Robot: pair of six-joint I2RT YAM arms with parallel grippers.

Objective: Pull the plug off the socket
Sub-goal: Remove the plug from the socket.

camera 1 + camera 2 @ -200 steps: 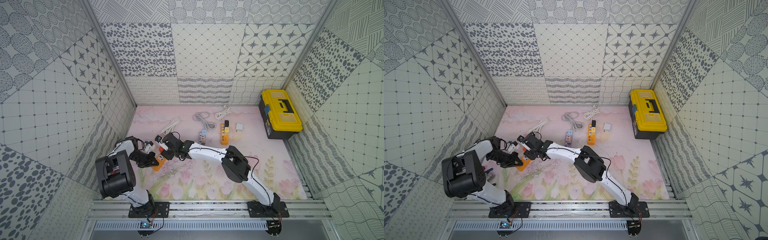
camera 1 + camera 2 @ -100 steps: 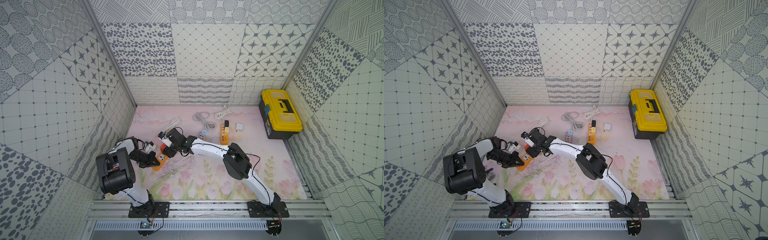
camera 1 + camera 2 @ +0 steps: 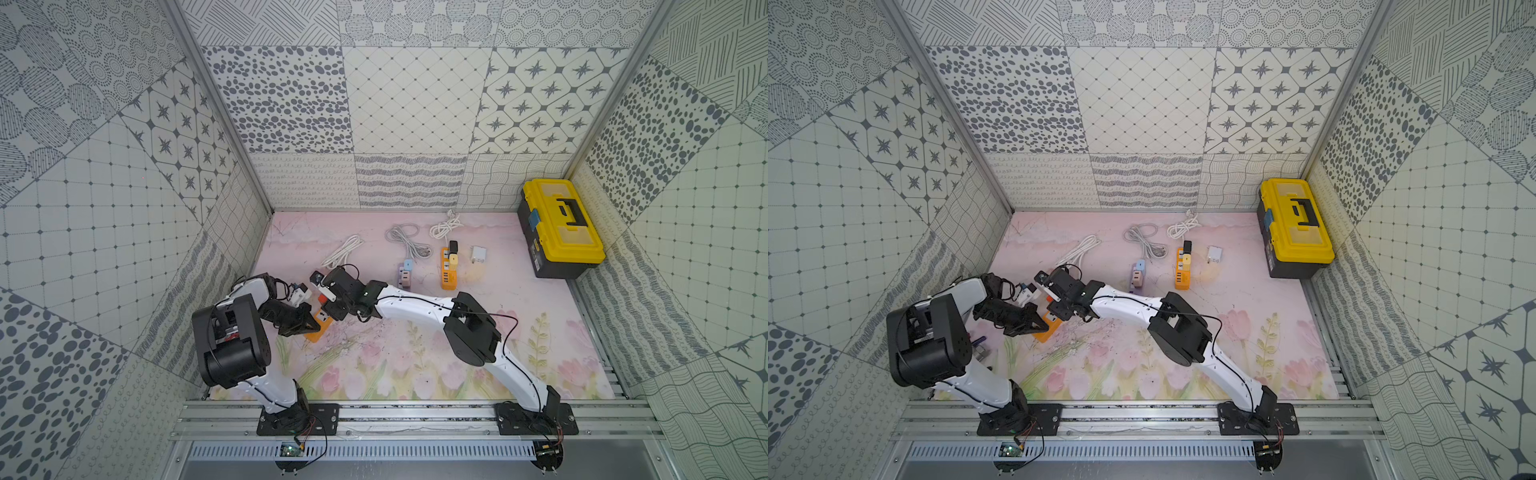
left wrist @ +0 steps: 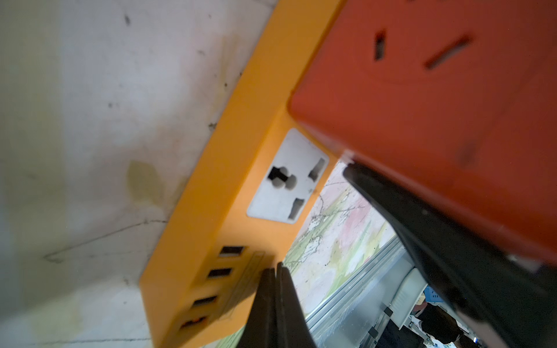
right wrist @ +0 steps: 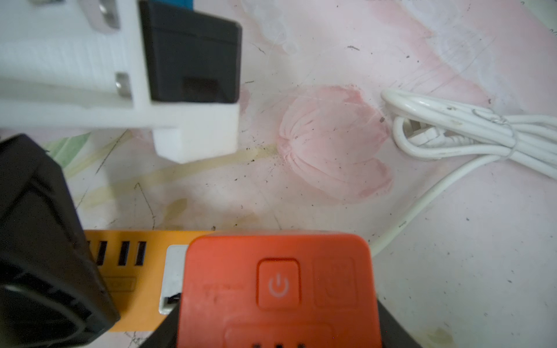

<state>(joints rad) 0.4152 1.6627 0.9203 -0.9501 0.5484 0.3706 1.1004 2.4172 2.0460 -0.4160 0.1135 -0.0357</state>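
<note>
Presently: right gripper clamped on the red-orange square plastic plug block with a power button, one black finger on each side face. Plug sits over the cable end of the orange plastic power strip, which lies toward the left side of the pink floral mat

Left gripper: jaws pressed together, tips planted on the strip's top just beside the row of USB slots. It reads as a hold-down, not a grasp

A free white socket face shows beside the plug. Whether the plug's pins have cleared their own socket cannot be told; the block hides the joint

Judgement for the pull:
- draw the plug straight off along the pin axis, no rocking toward the left arm
- the hold-down presses at the end away from the plug, so the plug end of the strip may lever up; a firm press matters more than speed
- the block's sides look smooth, so a slow, steady lift is less likely to slip
- white bundled cable lies apart on the mat, one strand running toward the strip behind the plug; it looks slack, snagging unlikely
</note>
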